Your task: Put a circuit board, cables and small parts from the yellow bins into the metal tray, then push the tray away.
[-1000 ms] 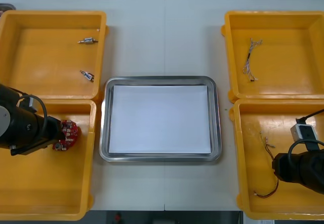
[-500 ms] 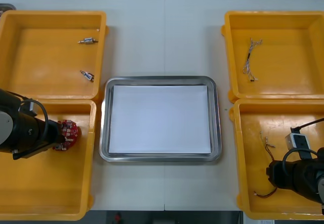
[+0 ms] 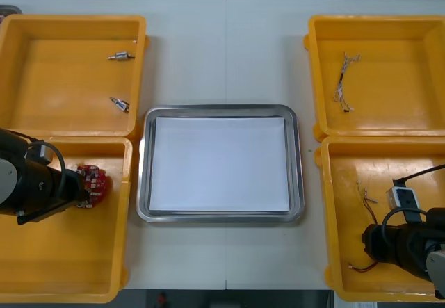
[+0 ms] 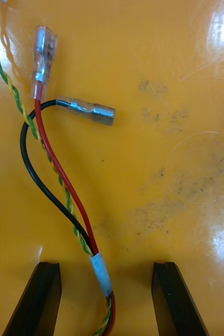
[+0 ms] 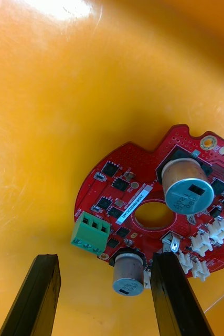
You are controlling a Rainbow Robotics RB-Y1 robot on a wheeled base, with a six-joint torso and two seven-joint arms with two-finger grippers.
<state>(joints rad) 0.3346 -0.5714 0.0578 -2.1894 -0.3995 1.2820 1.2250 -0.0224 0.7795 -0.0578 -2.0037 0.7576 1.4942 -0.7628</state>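
— In the lower-left yellow bin (image 3: 76, 252) of the front view, what do you have?
— My left gripper (image 3: 85, 191) is at the round red circuit board (image 3: 96, 183). The board lies on the bin floor, near the wall facing the metal tray (image 3: 142, 183). From above it is just a red blob at the fingertips.
— And the left wrist camera?
— There I can read detail: two silver-topped cylinders (image 5: 188, 189), a green terminal block (image 5: 91, 231), white connectors, black chips and a centre hole. The pincer stands wide open, with the board's edge between its fingers (image 5: 41, 294), unclamped.
— The right side?
— My right gripper (image 3: 370, 244) is low in the lower-right bin (image 3: 389, 162), also spread open. Its wrist camera shows a cable bundle (image 4: 98, 265) running between the fingers. It has red, black and twisted yellow-green wires, and two clear-sleeved terminals. From above it is a thin loop.
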